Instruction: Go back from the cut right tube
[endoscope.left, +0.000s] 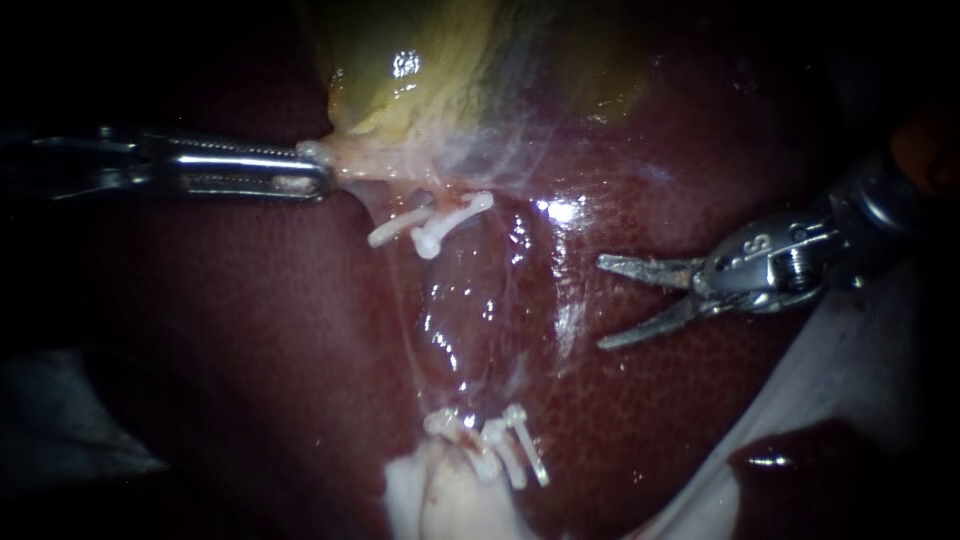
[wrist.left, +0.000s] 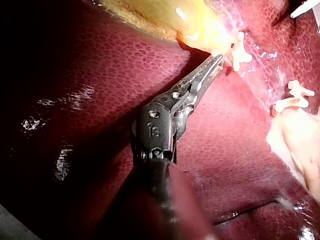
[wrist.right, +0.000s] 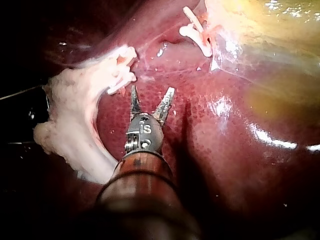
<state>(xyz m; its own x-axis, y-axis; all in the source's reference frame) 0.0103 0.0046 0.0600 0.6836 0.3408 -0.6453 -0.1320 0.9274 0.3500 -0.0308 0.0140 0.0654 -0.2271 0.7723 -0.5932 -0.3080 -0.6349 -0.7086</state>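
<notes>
Backing the right instrument (endoscope.left: 600, 303) away is the step in hand. You have its jaws spread wide over bare liver (endoscope.left: 700, 430), well to the side of the cut tube (endoscope.left: 452, 206). That tube shows as two clipped ends: the upper clips (endoscope.left: 432, 228) sit just under the gallbladder (endoscope.left: 420, 70), the lower clips (endoscope.left: 512, 448) by the pale tissue. Your left instrument (endoscope.left: 315, 180) has its jaws clamped on the tissue at the gallbladder's neck, holding it stretched. I see two risks. Open tips dragged low could score the liver or catch the thin film beside the clips. A harder pull from the left could tear the neck or strain the upper clips.
</notes>
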